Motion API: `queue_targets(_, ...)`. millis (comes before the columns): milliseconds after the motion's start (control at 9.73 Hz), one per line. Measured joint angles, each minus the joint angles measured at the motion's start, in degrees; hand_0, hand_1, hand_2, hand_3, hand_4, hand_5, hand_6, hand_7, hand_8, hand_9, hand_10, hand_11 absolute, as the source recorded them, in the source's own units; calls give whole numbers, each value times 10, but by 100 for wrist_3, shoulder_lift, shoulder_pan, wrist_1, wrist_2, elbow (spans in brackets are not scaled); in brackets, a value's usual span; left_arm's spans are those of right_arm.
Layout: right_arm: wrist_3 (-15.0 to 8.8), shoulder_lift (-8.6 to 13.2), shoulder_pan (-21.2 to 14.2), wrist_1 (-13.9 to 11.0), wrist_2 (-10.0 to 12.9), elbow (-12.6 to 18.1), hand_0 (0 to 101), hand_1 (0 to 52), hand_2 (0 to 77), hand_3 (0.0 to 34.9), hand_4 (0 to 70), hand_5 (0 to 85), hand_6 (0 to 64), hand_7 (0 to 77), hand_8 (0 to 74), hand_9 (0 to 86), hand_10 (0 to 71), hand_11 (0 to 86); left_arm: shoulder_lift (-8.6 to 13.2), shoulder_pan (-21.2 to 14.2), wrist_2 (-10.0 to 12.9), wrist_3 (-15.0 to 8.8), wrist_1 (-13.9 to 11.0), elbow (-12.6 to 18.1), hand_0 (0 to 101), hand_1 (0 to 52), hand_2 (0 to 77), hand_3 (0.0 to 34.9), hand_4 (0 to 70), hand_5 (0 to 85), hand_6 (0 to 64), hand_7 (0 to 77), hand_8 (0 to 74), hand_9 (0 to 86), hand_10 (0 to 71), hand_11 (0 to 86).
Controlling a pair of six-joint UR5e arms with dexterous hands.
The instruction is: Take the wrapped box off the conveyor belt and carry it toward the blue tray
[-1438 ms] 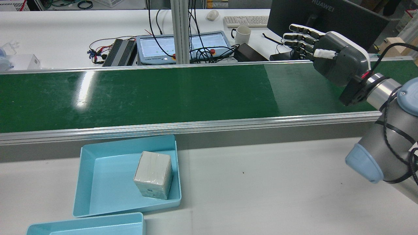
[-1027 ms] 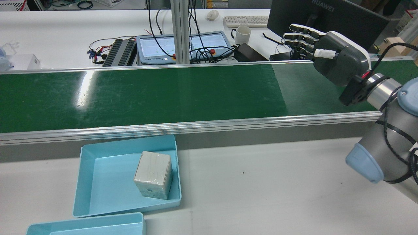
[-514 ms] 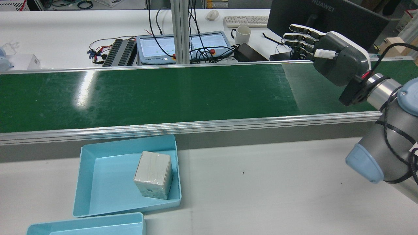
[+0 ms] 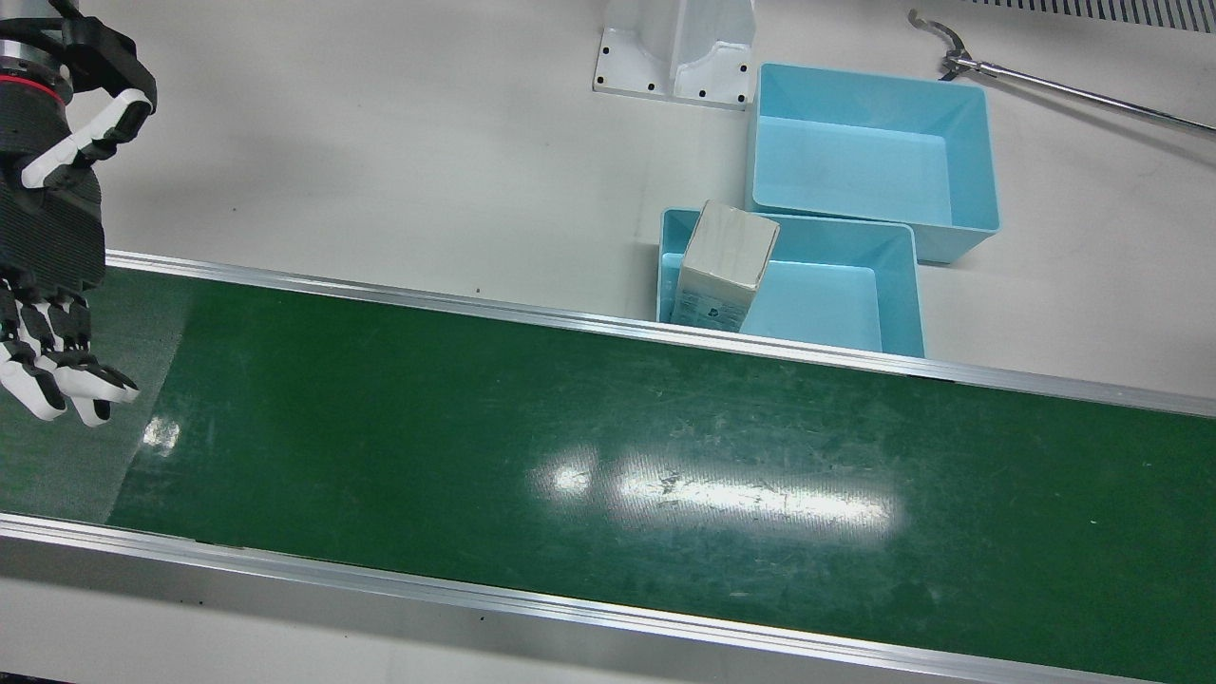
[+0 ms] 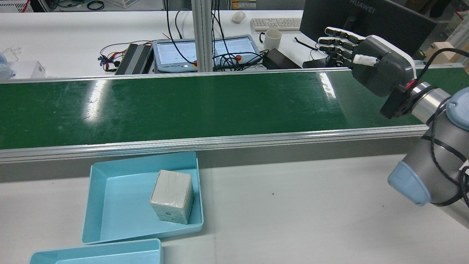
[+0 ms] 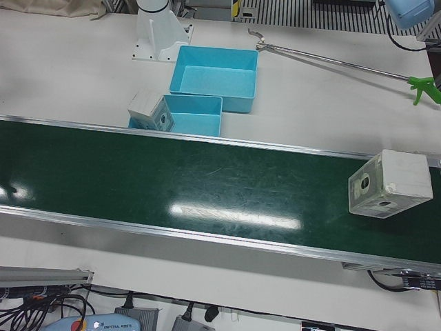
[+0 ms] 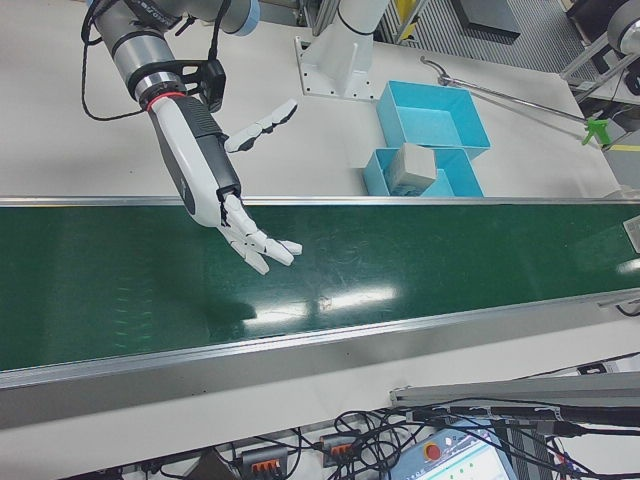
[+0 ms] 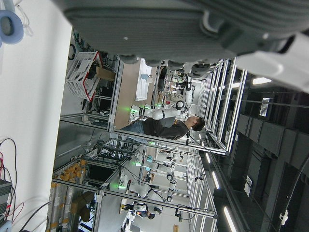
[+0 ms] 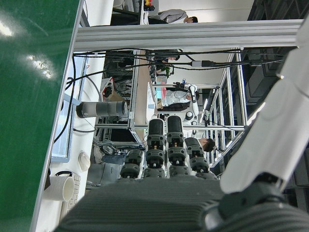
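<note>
A wrapped whitish box lies on the green conveyor belt at its far right end in the left-front view; the rear view does not show it. A second wrapped box stands inside the near blue tray beside the belt. My right hand hovers open above the belt's other end, fingers stretched out and holding nothing, far from both boxes. The left hand view shows mostly the lab beyond, and the underside of my left hand; its fingers are out of sight.
A second blue tray sits behind the first one. A long grabber tool with a green handle lies on the white table. A monitor, a mug and cables stand beyond the belt.
A paler patch on the belt has slid to the right in the rear view, so the belt is running. My right hand and the box in the tray have stayed still.
</note>
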Motion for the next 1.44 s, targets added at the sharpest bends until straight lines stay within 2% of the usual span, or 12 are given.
queue_targets(1438, 0, 0, 2, 0, -6, 0, 388, 22, 16, 1, 60, 136, 87, 213, 191, 224, 76, 114, 0, 0, 0, 0, 0, 0, 0, 0, 11, 0, 0, 11, 5, 5, 5, 0, 5, 5)
